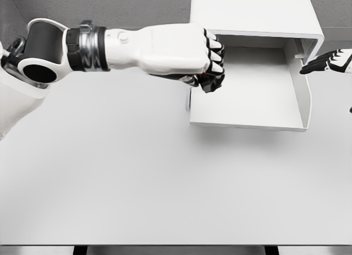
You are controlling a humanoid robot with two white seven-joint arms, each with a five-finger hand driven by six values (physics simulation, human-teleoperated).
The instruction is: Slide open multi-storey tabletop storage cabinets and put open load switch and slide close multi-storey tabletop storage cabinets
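Left hand (pixel 190 59) fingers curled tight, something dark half hidden beneath, beside open drawer (pixel 250 123) edge; right hand (pixel 330 62) fingers extended by cabinet (pixel 253 12).

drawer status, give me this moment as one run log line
drawer: open, looks empty | left hand: fist at drawer's left edge, contents unclear | right hand: at drawer's right side

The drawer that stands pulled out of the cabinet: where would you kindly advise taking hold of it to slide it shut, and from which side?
Probably the drawer front wall, the long edge nearest the camera. It runs square to the slide direction and is unobstructed, so a flat push from the near side, toward the cabinet, should drive it straight. The right robot hand, fingers extended, is at the right wall.
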